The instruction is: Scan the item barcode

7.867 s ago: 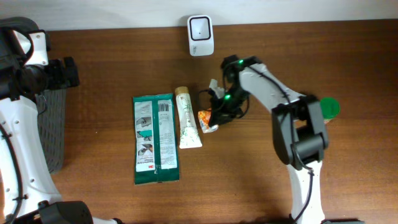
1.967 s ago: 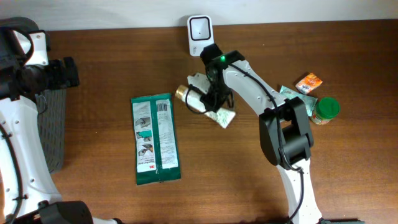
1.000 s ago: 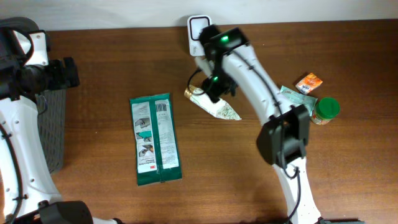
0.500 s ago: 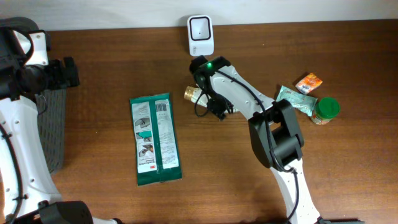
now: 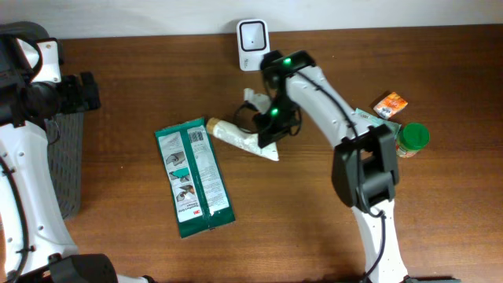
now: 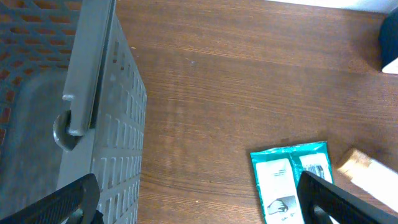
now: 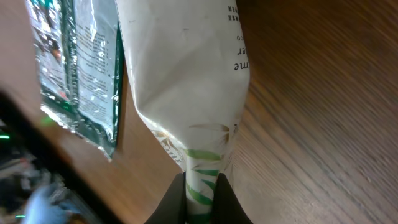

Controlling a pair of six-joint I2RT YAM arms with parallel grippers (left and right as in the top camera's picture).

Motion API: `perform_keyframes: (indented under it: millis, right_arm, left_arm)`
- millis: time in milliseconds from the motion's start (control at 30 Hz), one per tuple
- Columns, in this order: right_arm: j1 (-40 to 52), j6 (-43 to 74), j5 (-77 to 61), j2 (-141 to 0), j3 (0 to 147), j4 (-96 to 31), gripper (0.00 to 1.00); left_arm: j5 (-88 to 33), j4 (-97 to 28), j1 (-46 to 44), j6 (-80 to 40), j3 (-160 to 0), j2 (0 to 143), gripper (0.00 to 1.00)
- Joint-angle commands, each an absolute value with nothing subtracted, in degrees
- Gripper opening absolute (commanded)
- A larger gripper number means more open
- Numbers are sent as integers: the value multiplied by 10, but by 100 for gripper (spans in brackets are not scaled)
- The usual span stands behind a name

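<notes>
Right gripper (image 5: 268, 132): jaws pressed together on the flat crimped end of the white soft tube with green leaf print (image 7: 186, 68), pinching it.
Tube position: it runs out ahead of the right jaws, and its tan cap end lies just beside a corner of the green foil packet (image 5: 193, 178).
Tube contact: cannot tell whether it rests on the brown wooden bench (image 5: 141, 63) or hangs clear.
White barcode scanner (image 5: 253, 34): stands behind the right jaws at the bench's back edge, apart from the tube.
Left gripper (image 6: 196, 186): jaws spread wide, holding nothing.
Grey plastic basket (image 6: 109, 130): below and to one side of the left jaws.
Other items: the orange sachet (image 5: 390, 104) and green-lidded jar (image 5: 413, 137) lie well apart from both jaws.
</notes>
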State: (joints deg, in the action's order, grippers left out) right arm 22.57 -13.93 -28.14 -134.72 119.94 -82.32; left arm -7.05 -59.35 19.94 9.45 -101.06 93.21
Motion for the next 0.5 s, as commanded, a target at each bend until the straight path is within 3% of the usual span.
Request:
perform_keyframes:
  millis: [0, 33, 67, 100, 133, 200, 267, 300, 367, 467]
  right_arm:
    - [175, -145, -354, -1316, 1124, -805, 4]
    - [163, -146, -353, -1316, 1090, -788, 4]
    - [154, -146, -329, -1316, 1056, -775, 25]
    - [153, -146, -272, -1316, 1047, -777, 60]
    - [153, -146, -258, -1315, 1052, -778, 68]
    - [154, -149, -201, -1315, 1126, -804, 75]
    - [153, -227, -183, -1315, 1192, -803, 91]
    - [153, -249, -182, -1315, 1198, -786, 90]
    - [170, -247, -190, -1316, 1198, -762, 6]
    - [223, -119, -157, -1318, 1180, -719, 4]
  left_arm:
    - [-71, -593, 200, 102, -1014, 926, 99]
    - [-71, -593, 201, 102, -1014, 926, 99]
    - [-71, -593, 201, 102, -1014, 926, 99]
    - [-71, -593, 201, 102, -1014, 926, 99]
    - [-71, -593, 201, 102, -1014, 926, 99]
    - [-71, -593, 201, 102, -1014, 926, 99]
    - [-71, -593, 201, 102, -1014, 926, 99]
    - [-71, -593, 201, 102, -1014, 926, 99]
    - [-71, -593, 201, 102, -1014, 926, 99]
    - [-71, -593, 201, 102, -1014, 926, 99]
